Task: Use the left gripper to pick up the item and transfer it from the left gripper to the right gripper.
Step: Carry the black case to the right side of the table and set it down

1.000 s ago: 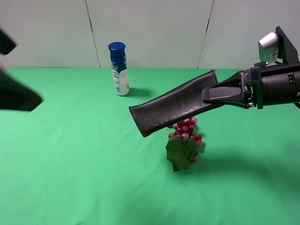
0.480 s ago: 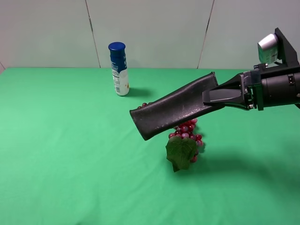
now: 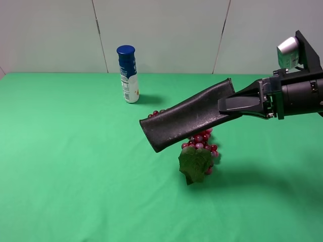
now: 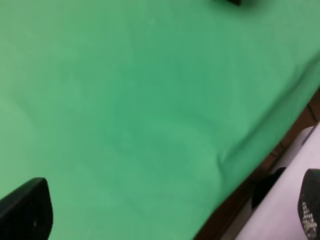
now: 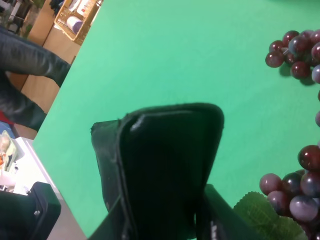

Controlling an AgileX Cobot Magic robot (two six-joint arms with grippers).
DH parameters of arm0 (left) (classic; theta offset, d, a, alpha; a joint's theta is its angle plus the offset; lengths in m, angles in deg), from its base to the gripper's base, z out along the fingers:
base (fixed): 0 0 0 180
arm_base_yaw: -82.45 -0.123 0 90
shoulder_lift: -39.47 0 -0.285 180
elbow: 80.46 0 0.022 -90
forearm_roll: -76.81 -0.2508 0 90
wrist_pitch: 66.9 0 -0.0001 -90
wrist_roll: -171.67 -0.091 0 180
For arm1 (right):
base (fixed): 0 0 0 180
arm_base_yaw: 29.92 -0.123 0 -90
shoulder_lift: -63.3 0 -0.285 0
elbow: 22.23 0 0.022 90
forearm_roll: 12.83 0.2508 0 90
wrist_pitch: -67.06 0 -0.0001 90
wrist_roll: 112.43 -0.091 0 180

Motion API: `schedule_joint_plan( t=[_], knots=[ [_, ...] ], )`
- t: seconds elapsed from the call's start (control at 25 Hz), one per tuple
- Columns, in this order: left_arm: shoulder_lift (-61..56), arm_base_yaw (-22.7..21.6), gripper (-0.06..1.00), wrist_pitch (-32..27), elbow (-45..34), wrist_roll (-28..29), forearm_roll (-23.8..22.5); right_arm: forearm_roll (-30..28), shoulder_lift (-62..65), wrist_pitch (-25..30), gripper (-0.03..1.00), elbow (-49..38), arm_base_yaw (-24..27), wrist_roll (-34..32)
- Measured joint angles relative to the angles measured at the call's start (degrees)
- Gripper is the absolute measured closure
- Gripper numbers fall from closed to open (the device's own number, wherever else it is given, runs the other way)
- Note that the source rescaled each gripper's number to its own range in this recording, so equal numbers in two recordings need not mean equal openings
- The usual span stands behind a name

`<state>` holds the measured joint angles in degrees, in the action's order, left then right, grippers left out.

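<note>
The right gripper [image 3: 229, 104] is shut tight on one end of the black case [image 3: 186, 120]. It holds the case up in the air over the middle of the table [image 3: 75, 166], right above the grapes [image 3: 202, 138]. The case sticks out almost straight and hardly droops, so I think it is light and soft but fairly stiff. It looks smooth and might slip, so pinching the flat sides near an end seems best. The left gripper [image 4: 167, 207] is wide open and empty, by an edge of the table.
</note>
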<state>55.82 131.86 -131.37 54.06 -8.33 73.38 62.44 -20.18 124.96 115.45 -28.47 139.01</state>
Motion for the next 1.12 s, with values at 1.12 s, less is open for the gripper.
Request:
schedule_joint_plan(
  t=[1.12],
  knots=[
    [-2.9, -2.5, -0.02, 3.5, -4.3, 0.0, 4.8, 0.0, 0.0, 0.0, 0.93, 0.0, 0.0, -0.2]
  ],
)
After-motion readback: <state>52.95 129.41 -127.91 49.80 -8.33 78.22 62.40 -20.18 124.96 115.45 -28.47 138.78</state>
